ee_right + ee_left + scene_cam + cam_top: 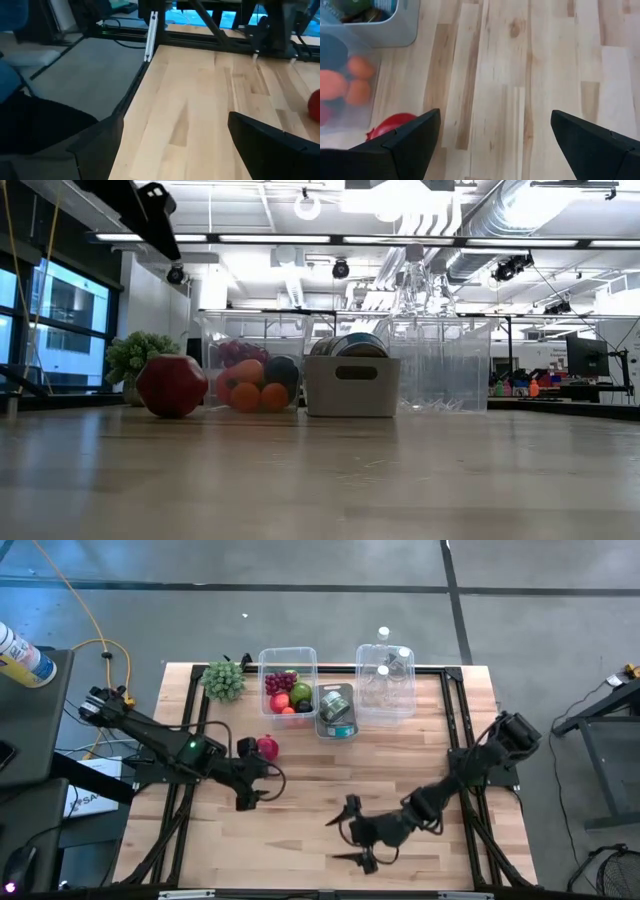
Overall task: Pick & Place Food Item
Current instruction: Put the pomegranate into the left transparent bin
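A dark red, faceted fruit (pixel 268 747) rests on the wooden table (pixel 400 760), left of centre; the low view shows the fruit (pixel 172 385) in front of the bins, and the left wrist view shows the fruit (pixel 390 125) beside one finger. My left gripper (pixel 255 787) hovers open just on the near side of it, pointing down at a slant, with bare wood between its fingers (pixel 415 145). My right gripper (pixel 345 838) stands open over the near middle of the table, holding nothing. In its wrist view the fruit (pixel 315 105) shows at the picture's edge.
Along the far edge stand a green plant (pixel 225 680), a clear bin of mixed fruit (pixel 288 680), a grey bin of cans (pixel 336 710) and a clear bin with bottles (pixel 385 685). Bare wood lies between the two grippers and at the right.
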